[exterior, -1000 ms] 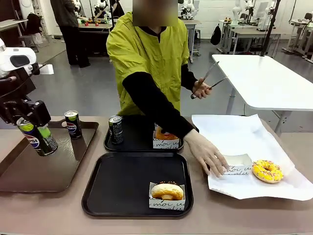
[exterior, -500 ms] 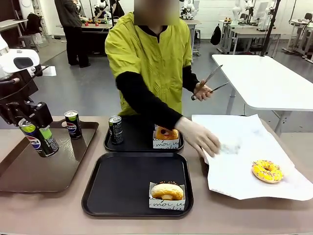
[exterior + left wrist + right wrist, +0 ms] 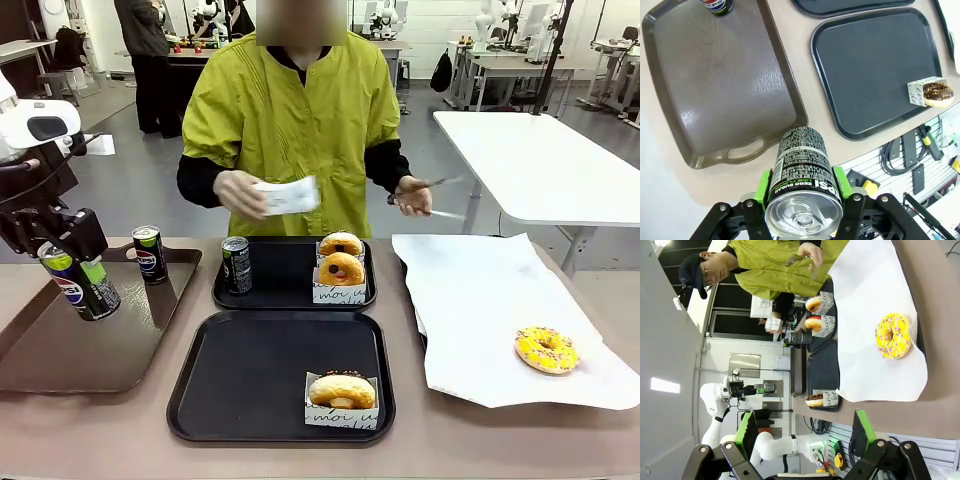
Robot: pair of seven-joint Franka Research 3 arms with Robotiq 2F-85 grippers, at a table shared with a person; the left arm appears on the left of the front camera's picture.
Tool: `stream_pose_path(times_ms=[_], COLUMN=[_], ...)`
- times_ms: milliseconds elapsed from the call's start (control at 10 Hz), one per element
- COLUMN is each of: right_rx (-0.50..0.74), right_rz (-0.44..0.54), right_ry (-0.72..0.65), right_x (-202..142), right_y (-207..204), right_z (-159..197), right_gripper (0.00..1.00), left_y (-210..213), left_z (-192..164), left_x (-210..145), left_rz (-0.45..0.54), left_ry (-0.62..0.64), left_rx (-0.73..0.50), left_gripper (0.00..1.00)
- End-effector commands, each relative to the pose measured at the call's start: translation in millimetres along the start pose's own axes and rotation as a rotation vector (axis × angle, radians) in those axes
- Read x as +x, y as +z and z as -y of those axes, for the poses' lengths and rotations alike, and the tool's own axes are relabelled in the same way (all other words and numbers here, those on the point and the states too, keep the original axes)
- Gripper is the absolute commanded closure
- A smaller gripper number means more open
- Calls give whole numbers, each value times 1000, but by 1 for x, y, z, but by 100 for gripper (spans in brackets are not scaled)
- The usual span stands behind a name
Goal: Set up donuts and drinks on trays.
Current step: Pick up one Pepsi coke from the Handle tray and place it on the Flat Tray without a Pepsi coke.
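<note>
left hand (image 3: 72,262) grips a pepsi can (image 3: 801,165), tilted above the brown tray (image 3: 120,350). the near black tray (image 3: 250,370), holding one sleeved donut (image 3: 342,390), lies to its right, nearest this arm. right hand (image 3: 805,435) hangs open.

left gripper (image 3: 801,186) clamped, right gripper (image 3: 804,432) spread

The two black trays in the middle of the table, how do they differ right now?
The near black tray holds one sleeved donut at its front right; the far black tray holds two, a front donut in a sleeve and a rear donut behind it. The far black tray also carries an upright soda can on its left side; the near black tray has no can. Both are black, rectangular, round-cornered and raised-rimmed.
</note>
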State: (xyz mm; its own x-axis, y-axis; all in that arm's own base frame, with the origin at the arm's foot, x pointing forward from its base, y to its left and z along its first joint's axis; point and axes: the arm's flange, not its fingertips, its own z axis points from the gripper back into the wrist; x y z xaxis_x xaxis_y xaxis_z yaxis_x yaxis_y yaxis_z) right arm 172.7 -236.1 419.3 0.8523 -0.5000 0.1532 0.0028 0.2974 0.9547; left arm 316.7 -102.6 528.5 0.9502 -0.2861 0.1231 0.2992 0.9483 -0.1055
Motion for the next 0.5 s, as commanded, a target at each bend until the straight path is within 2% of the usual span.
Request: stream_pose_path(times_ms=[0, 300, 400], right_rx=[14, 14, 14], right_rz=[4, 4, 4], right_ry=[13, 13, 13], right_x=[-1, -1, -1], right_y=[-1, -1, -1], right_z=[-1, -1, -1], right_gripper=[0, 0, 0], left_y=[3, 0, -9], left_z=[1, 0, 8], left_x=[-2, 0, 10], left_rz=[6, 0, 15], left_ry=[-8, 0, -8], left_rx=[-10, 0, 46], left_gripper=[41, 41, 41])
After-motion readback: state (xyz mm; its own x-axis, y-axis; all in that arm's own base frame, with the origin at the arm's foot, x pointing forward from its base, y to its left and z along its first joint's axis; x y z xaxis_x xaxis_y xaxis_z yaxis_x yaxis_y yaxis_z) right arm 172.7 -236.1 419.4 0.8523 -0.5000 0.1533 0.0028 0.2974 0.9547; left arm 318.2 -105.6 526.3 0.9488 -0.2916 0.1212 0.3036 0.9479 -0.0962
